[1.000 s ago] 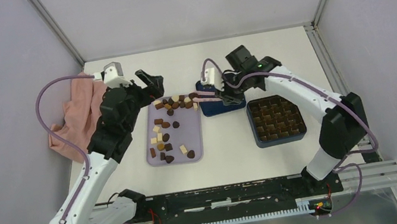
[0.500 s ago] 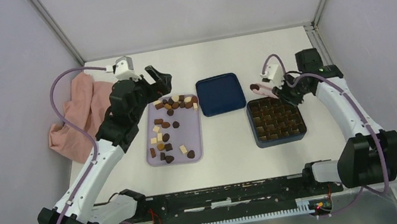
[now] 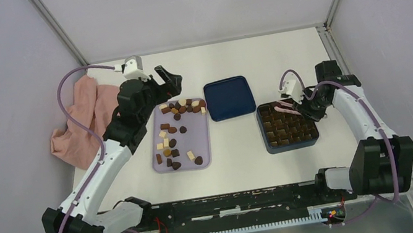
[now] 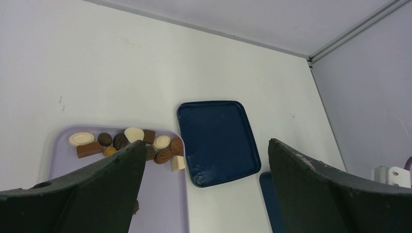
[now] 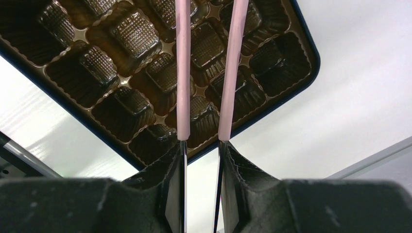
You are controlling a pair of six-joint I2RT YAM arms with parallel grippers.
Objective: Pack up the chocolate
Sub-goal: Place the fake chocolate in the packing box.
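Chocolate [image 3: 176, 130] is seen as many small bite-size pieces in dark brown, mid brown and cream-white, some round, some oval, some square; all that can be seen lie on a flat lilac tray [image 3: 198, 138] left of centre on a white table [image 3: 227, 63]; a tight cluster is gathered along the tray's far edge, and the others are scattered down its left half, so the right half is mostly bare. The left gripper [image 3: 170, 79] is held above the tray's far edge with its jaws spread wide and nothing between them. A dark blue lid [image 3: 229, 98] lies flat just right of the tray, parted from it by a narrow strip of table; its near right corner lies close to a dark blue box [image 3: 294, 131] lined with brown ribbed compartments. The right gripper [image 5: 201, 144] is clenched on pink tongs [image 5: 182, 73], whose two arms are stretched over the box's far left part; their tips are cut off in the wrist view, so it cannot be told whether a piece is pinched. The box sits near the table's right edge; a pink cloth [image 3: 82, 120] is crumpled at the left edge; open table is seen beyond the tray and lid, and in a band along the near edge.
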